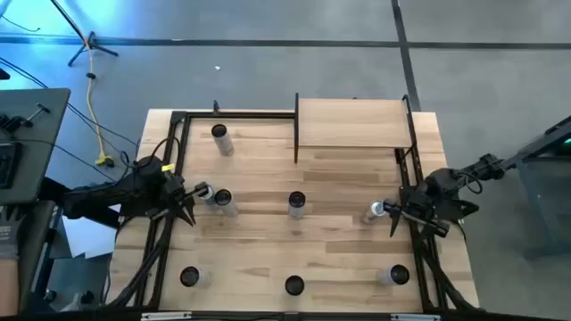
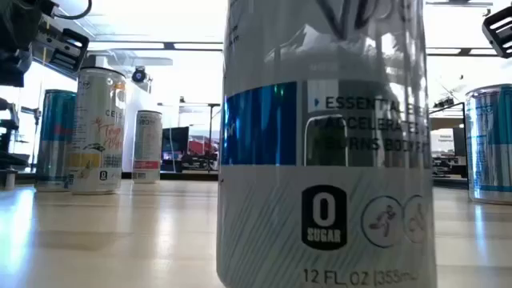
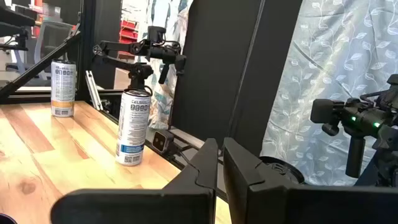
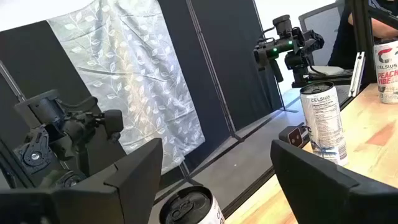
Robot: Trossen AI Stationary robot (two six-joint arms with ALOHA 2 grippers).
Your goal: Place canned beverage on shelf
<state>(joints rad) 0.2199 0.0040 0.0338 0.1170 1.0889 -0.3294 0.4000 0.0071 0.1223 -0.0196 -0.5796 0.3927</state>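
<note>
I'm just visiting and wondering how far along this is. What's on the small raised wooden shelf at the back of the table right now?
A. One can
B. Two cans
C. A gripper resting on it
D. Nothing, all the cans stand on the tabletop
D: seen from above, the shelf shows bare planks, while the cans, such as the middle can, stand on the tabletop, and both grippers sit at the table's sides.

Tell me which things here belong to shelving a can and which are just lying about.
Job: shelf; right gripper, open; can below its fingers.
Lying about: seven other cans; left gripper, shut, at the table's left.
</note>
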